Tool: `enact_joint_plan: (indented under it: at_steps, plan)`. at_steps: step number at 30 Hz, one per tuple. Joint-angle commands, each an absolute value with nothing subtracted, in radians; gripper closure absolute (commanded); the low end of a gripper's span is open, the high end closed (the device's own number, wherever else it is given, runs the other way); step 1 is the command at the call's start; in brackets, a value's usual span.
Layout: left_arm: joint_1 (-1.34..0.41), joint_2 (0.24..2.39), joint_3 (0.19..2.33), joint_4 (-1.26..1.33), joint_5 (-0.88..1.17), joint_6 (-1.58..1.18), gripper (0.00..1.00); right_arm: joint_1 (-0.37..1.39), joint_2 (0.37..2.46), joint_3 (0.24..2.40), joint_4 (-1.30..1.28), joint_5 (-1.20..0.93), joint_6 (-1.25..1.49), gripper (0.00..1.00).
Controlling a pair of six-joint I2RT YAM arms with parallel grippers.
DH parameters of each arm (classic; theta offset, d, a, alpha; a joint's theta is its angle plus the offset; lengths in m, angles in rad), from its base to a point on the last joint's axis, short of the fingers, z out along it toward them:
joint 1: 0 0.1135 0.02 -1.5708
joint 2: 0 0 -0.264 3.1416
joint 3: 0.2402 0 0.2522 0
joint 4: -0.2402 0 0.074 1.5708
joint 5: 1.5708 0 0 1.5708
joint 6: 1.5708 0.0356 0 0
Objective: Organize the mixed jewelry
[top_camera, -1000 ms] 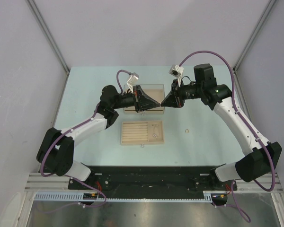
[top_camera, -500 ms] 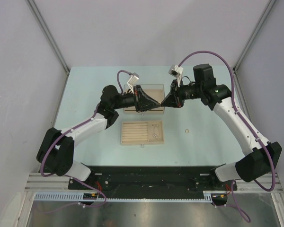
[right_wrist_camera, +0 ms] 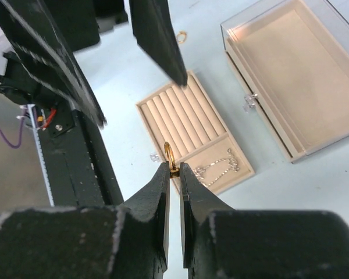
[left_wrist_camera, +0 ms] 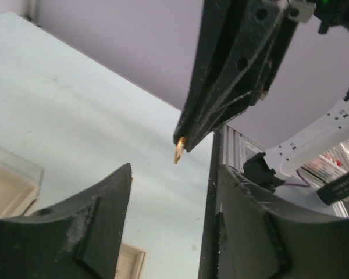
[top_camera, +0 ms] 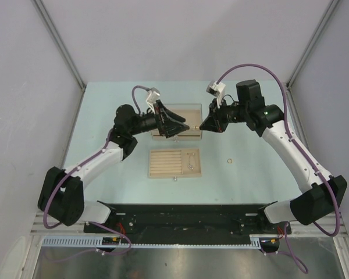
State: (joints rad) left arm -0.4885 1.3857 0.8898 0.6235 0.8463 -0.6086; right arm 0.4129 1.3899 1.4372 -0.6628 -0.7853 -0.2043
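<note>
My right gripper (right_wrist_camera: 174,168) is shut on a small gold ring (right_wrist_camera: 170,156), held upright in the air above the table. In the left wrist view that ring (left_wrist_camera: 179,151) hangs at the tips of the right fingers (left_wrist_camera: 221,104), just beyond my open left gripper (left_wrist_camera: 174,174), which holds nothing. From above, the left gripper (top_camera: 185,124) and right gripper (top_camera: 201,127) face each other tip to tip over the beige box (top_camera: 175,110). A thin silvery chain (right_wrist_camera: 221,168) lies in the slotted tray (right_wrist_camera: 183,119). Another gold ring (top_camera: 228,160) lies on the table to the right.
The beige box with its clear lid (right_wrist_camera: 291,75) stands open behind the slotted tray (top_camera: 163,164). A small clear knob is fixed to the tray's near edge. A gold ring (right_wrist_camera: 182,36) rests on the table to the right of the tray.
My left gripper opened and drew back to the left, away from the ring. The right gripper stayed shut on the gold ring and barely moved.
</note>
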Motion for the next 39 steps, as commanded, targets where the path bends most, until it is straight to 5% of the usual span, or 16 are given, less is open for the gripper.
enact_joint_plan:
  at_steps: [1,14,23,39]
  plan:
    - [-0.404,1.309,0.880,0.571,0.802,-0.568,0.31,0.480,1.370,1.442,-0.673,-0.637,-0.242,1.00]
    - [0.030,1.381,0.927,0.243,0.752,-0.468,0.07,0.830,1.593,1.440,-0.591,-0.091,-0.380,1.00]
    - [0.127,1.359,0.873,0.131,0.707,-0.354,0.06,0.982,1.762,1.443,-0.506,0.119,-0.460,1.00]
    - [0.140,1.272,0.836,0.052,0.709,-0.219,0.06,1.071,1.924,1.502,-0.523,0.181,-0.505,1.00]
